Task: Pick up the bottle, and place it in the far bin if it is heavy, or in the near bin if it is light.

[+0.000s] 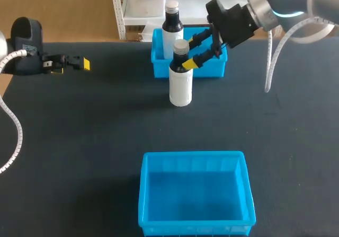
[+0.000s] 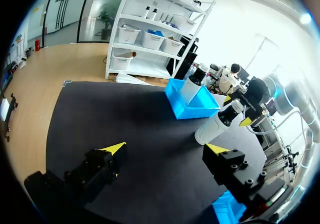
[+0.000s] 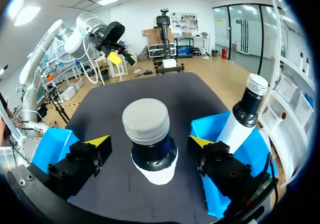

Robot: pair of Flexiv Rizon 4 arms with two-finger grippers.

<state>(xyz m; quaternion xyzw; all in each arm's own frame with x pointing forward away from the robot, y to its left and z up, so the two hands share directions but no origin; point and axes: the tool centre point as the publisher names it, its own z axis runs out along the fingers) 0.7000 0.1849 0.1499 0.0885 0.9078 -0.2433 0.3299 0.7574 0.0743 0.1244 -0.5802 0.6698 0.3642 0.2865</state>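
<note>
Dark table [image 1: 79,131], head view: bottle [image 1: 180,83] upright just before the far bin [image 1: 217,70]; right gripper [image 1: 191,50] straddles its neck. Left wrist view: left gripper [image 2: 166,148] spread wide, well apart from the bottle. Right wrist view: fingers [image 3: 97,143] unclosed, gaps either side; an off-centre closure would probably tip the bottle.

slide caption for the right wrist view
Right gripper open around the neck of a grey-capped white bottle; a second bottle stands in the blue bin

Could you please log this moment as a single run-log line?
right gripper: open, around bottle neck | bottle: upright on table, before far bin | left gripper: open, away at left
</note>
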